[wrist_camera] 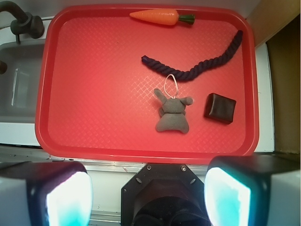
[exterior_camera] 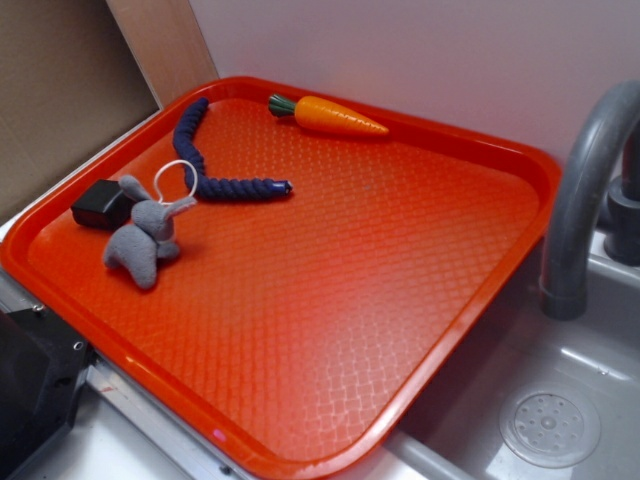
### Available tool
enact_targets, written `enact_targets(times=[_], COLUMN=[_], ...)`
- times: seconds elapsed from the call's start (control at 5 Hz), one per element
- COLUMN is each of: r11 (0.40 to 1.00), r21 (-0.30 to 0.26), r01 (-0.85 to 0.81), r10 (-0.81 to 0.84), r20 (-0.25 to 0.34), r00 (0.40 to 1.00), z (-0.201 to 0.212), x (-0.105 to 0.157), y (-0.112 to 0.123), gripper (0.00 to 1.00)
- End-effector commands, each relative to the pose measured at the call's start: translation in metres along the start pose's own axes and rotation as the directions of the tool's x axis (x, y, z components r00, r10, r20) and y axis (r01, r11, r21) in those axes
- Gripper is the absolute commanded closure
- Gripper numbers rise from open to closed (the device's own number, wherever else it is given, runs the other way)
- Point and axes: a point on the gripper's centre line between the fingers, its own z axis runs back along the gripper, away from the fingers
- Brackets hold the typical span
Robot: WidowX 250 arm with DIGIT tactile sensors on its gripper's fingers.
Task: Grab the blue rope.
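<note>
A dark navy braided rope (wrist_camera: 197,68) lies curved across the far side of a red textured plastic tray (wrist_camera: 94,117), nearer than an orange toy carrot (wrist_camera: 155,17) and just beyond a grey plush animal (wrist_camera: 172,114). The hand (wrist_camera: 148,193), fingers spread wide and empty, hangs above the tray's near edge. Soft, light and bendy, the rope looks best pinched across its knobbly middle.

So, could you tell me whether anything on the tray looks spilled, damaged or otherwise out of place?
Nothing stands out. The blue rope lies curved and intact on the red tray, with the carrot toy, the grey plush animal and a dark block lying apart around it. The plush's white loop reaches the rope.
</note>
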Motion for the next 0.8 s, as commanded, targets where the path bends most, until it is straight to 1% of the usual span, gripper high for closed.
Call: enact_targets(times=[0.0, 0.2, 0.4, 0.6], r11=[1.000, 0.967, 0.872, 0.774], r21=[0.000, -0.012, -0.003, 0.044], r01=[0.000, -0.256, -0.489, -0.632], r10=[0.000, 0.254, 0.487, 0.633], r20=[0.000, -0.065, -0.081, -0.064], r00=[1.000, 0.965, 0.869, 0.771], z=[0.000, -0.026, -0.055, -0.077], x=[0.000, 0.044, 0.064, 0.076], y=[0.000, 0.024, 0.048, 0.069], gripper=[0.00, 0.00, 0.00, 0.00])
